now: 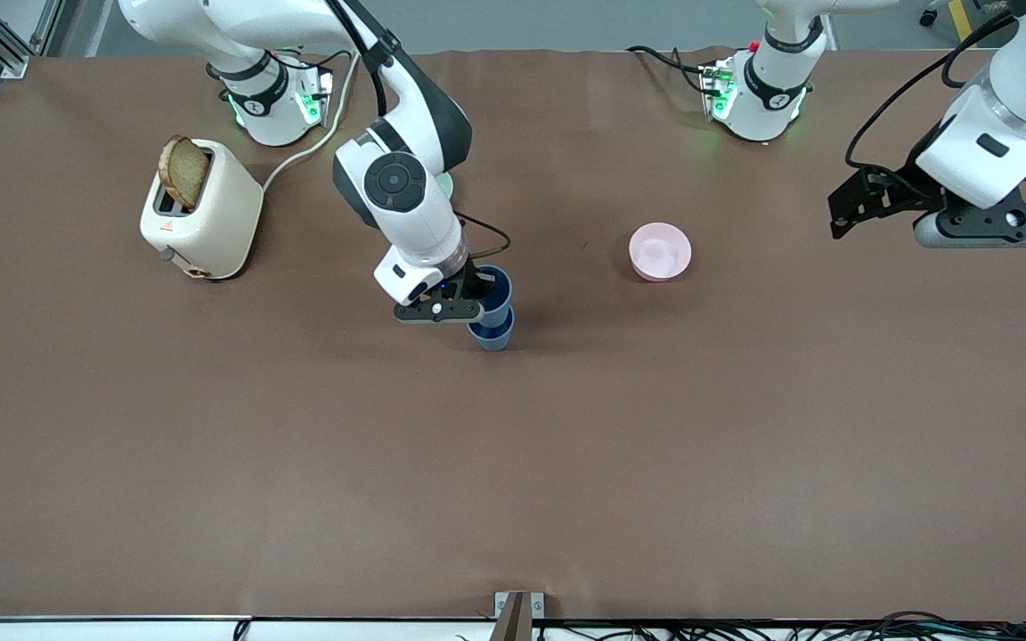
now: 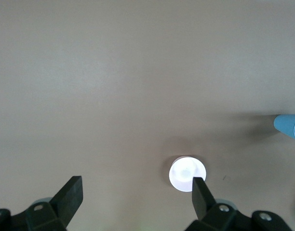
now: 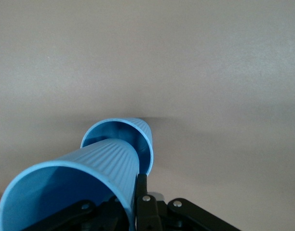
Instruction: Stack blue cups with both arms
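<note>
Gripping the upper ribbed matte blue plastic tumbler (image 1: 497,292) by its wall, the right gripper (image 1: 464,298) sits clamped, its base nested in the lower blue tumbler (image 1: 491,335) beneath, likely to seat the stack. Well apart, the left gripper (image 1: 869,203) waits, fingers (image 2: 70,195) spread, over bare table, with the small pink bowl (image 1: 660,252) off to one side.

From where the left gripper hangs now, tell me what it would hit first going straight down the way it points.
Most likely bare table. The left gripper, fingers open, looks down on brown surface; the pink bowl sits beside one fingertip, so depth is uncertain.
</note>
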Controlling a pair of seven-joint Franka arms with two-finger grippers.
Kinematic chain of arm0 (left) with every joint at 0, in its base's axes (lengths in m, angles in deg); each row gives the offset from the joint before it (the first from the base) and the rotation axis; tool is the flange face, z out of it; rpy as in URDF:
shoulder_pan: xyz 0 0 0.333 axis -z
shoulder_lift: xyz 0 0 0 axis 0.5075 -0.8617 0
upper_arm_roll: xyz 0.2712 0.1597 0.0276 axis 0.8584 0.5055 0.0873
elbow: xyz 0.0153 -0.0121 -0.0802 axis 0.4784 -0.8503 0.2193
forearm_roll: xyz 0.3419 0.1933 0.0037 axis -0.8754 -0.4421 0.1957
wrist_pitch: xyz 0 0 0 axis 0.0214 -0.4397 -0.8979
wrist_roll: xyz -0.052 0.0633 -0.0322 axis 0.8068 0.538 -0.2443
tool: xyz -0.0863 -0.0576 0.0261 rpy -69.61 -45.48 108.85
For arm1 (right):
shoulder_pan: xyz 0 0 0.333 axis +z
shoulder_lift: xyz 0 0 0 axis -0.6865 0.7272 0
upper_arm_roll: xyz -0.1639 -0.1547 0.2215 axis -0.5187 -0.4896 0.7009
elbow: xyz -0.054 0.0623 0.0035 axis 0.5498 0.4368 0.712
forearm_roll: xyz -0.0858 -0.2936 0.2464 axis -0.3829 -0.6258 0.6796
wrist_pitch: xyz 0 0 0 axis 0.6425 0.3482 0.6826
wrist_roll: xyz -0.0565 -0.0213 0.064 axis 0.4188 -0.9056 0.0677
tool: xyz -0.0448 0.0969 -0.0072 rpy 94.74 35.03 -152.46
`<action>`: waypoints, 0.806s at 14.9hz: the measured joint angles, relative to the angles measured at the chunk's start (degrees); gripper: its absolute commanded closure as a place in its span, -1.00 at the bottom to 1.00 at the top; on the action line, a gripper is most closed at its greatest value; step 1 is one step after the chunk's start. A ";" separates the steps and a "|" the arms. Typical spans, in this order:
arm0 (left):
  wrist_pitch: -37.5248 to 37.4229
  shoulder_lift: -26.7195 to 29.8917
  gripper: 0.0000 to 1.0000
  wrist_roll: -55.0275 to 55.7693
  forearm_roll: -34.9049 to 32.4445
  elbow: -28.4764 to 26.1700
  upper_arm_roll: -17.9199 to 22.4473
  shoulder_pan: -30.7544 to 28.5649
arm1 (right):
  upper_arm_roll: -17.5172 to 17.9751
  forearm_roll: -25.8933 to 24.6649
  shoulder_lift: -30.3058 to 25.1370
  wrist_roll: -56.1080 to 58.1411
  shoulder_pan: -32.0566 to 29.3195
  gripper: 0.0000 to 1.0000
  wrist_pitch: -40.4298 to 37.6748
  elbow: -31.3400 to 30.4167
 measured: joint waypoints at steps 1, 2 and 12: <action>0.00 -0.12 -1.00 0.00 0.00 -0.02 -0.01 -0.01 | 0.00 0.00 0.27 0.00 0.02 0.85 0.49 -0.04; 0.01 -0.23 -1.00 0.00 0.00 -0.02 -0.01 -0.06 | 0.00 0.00 0.57 0.00 0.07 0.60 0.88 -0.06; 0.31 -0.26 -1.00 0.00 0.00 0.36 -0.86 0.08 | -1.74 -0.04 -3.67 -0.07 -3.93 -0.89 -3.07 1.83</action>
